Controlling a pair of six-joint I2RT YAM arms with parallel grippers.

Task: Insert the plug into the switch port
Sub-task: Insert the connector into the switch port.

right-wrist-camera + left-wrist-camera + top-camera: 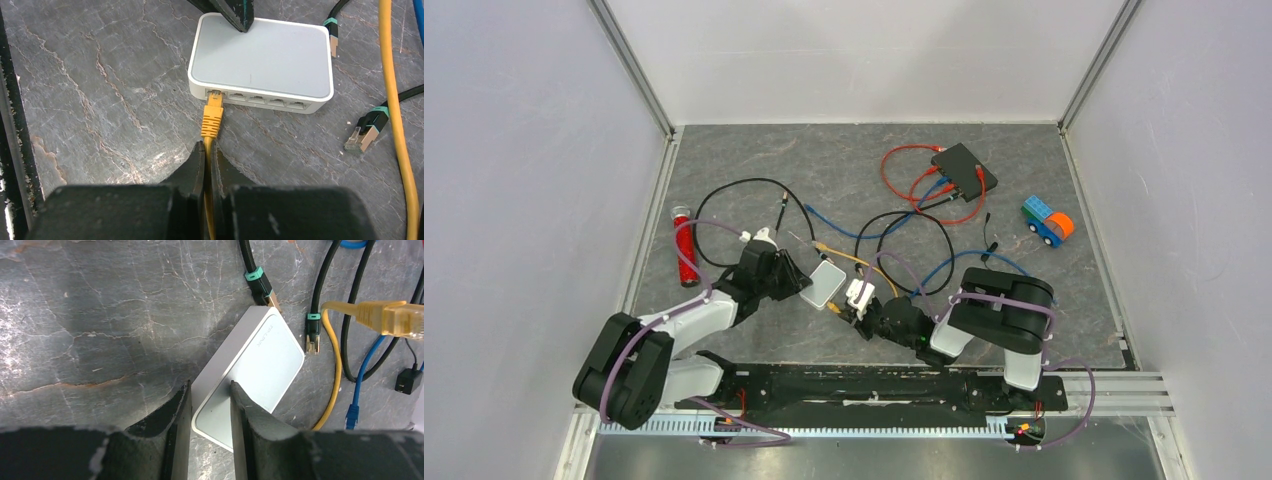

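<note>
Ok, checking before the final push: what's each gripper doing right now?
Left gripper: closed on the white switch.
Right gripper: closed on the yellow plug cable.

Network switch (260, 55): white, pale grey port row.
Plug (212, 117) at the switch's leftmost port: yellow; its cable (207, 225) yellow.
Loose plug (356, 139) right of the switch: gold, teal-banded, black lead.
Tabletop (100, 75): dark grey marbling, pale veins.

the white switch (260, 360) reads "MERCURY" (faint, on its top).
</note>
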